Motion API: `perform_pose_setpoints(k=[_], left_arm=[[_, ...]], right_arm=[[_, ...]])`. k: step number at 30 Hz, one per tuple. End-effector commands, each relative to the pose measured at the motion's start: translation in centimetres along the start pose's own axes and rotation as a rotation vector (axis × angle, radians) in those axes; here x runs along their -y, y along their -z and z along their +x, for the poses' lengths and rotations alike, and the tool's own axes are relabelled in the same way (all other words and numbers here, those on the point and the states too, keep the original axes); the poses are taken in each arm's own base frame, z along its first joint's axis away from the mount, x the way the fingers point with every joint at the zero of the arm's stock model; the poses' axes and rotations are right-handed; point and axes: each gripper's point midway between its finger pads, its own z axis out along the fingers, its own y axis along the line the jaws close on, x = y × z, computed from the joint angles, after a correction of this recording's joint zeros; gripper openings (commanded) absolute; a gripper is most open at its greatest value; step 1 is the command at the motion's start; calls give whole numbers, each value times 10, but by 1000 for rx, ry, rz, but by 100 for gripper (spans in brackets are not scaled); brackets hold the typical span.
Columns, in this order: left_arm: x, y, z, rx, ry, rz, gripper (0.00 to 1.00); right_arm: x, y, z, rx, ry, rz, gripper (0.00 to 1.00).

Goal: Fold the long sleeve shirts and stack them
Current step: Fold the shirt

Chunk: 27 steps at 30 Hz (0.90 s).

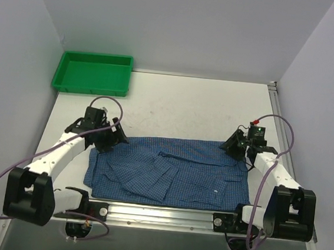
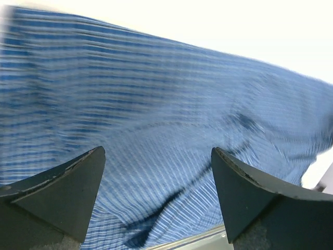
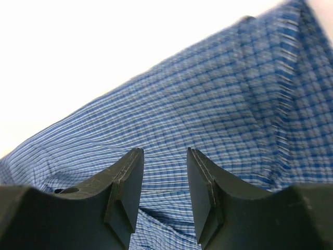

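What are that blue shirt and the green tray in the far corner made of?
The shirt looks like thin woven cloth, perhaps cotton or a blend: fine blue-and-white checks, soft creases and a matte surface. The tray looks like moulded plastic: an even bright green, smooth, with a stiff raised rim.

One blue checked shirt (image 1: 168, 172), one green tray (image 1: 92, 73) and one white surface (image 1: 186, 109) are counted, plus two arms, the left arm (image 1: 57, 156) and the right arm (image 1: 275, 171), carrying two tools, the left tool (image 1: 109, 136) and the right tool (image 1: 234, 146).
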Motion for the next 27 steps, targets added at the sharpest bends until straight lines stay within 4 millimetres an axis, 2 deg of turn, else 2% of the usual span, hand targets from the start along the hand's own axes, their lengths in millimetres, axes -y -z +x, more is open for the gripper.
perform_pose_setpoints(k=[1, 3, 6, 9, 13, 17, 19, 21, 22, 24, 27], left_arm=[[26, 19, 7, 73, -85, 29, 92], [26, 13, 13, 71, -64, 32, 91], [14, -12, 24, 23, -56, -8, 85], [9, -27, 24, 2, -65, -39, 80], [-15, -48, 23, -14, -49, -157, 76], [-34, -58, 13, -7, 4, -228, 76], [-36, -61, 4, -8, 31, -238, 76], [-36, -64, 1, -23, 41, -240, 78], [-31, -63, -8, -12, 47, -233, 79], [-29, -62, -15, -4, 25, -240, 80], [-22, -59, -29, -5, 12, -230, 82]], right_arm=[[-8, 2, -8, 12, 38, 10, 39], [-2, -5, -7, -4, 15, 37, 39], [2, -16, -8, -11, -11, 55, 38], [5, -26, -10, -30, -21, 58, 38], [16, -38, -16, -51, -38, 90, 38], [32, -51, -30, -58, -53, 143, 38], [39, -60, -45, -51, -85, 164, 38], [42, -69, -48, -73, -110, 173, 38], [34, -71, -61, -53, -101, 161, 38], [35, -76, -67, -59, -103, 182, 39], [30, -74, -87, -40, -78, 194, 39]])
